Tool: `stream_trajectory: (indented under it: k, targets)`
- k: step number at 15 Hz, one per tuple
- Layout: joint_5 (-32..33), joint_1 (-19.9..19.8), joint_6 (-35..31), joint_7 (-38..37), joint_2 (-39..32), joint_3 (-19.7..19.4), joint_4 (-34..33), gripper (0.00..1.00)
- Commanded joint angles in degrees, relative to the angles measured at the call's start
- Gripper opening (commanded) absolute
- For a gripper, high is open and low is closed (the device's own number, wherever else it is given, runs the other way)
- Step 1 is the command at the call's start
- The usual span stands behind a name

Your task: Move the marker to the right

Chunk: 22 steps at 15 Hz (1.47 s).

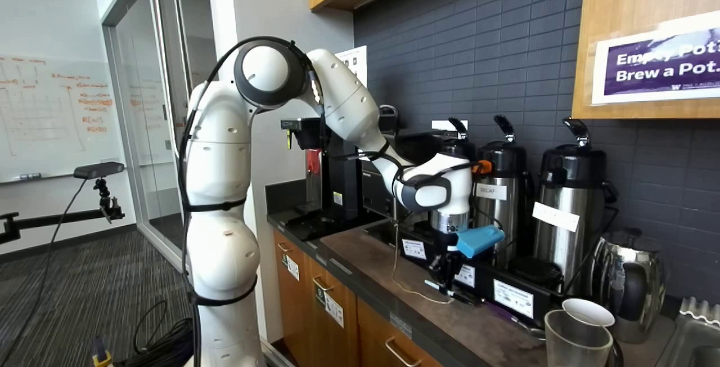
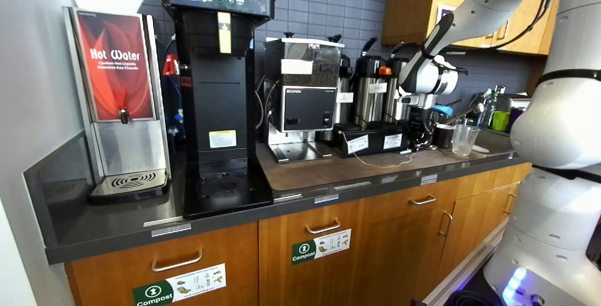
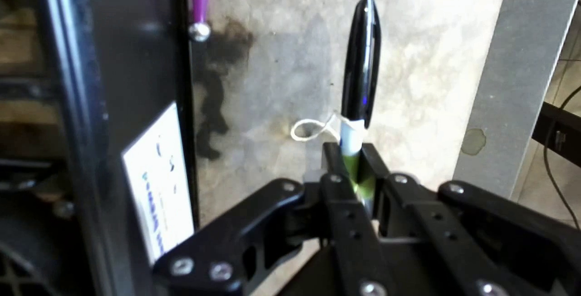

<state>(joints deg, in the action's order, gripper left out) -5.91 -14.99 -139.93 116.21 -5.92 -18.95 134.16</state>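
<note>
Gripper (image 3: 352, 162) pinched marker (image 3: 356, 101) by its body, fingers (image 3: 334, 162) narrow around it. Marker was low over brown counter surface (image 1: 478, 327), contact unclear. Long axis ran roughly along counter's front edge (image 3: 504, 82); black cap (image 3: 363, 55) pointed up wrist view, toward clear cup (image 1: 574, 347).

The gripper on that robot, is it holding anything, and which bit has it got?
Yes, the gripper holds the marker, around where its white band meets the green part. The black cap sticks out beyond.
</note>
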Motion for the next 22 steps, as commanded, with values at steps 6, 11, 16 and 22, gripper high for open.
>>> stream_trajectory:
  k: [6, 11, 16, 22]
  targets:
    - [-2.70, -4.72, -3.34, 0.03, -6.16, 3.49, -2.31, 0.39]
    - [-1.77, -3.58, -1.71, -3.75, -0.66, 4.81, -0.88, 0.68]
    - [-0.90, -1.06, 4.61, -12.19, 7.63, 6.16, 0.96, 1.00]
    - [-0.16, 3.19, 17.32, -32.93, 19.11, 8.27, 3.19, 1.00]
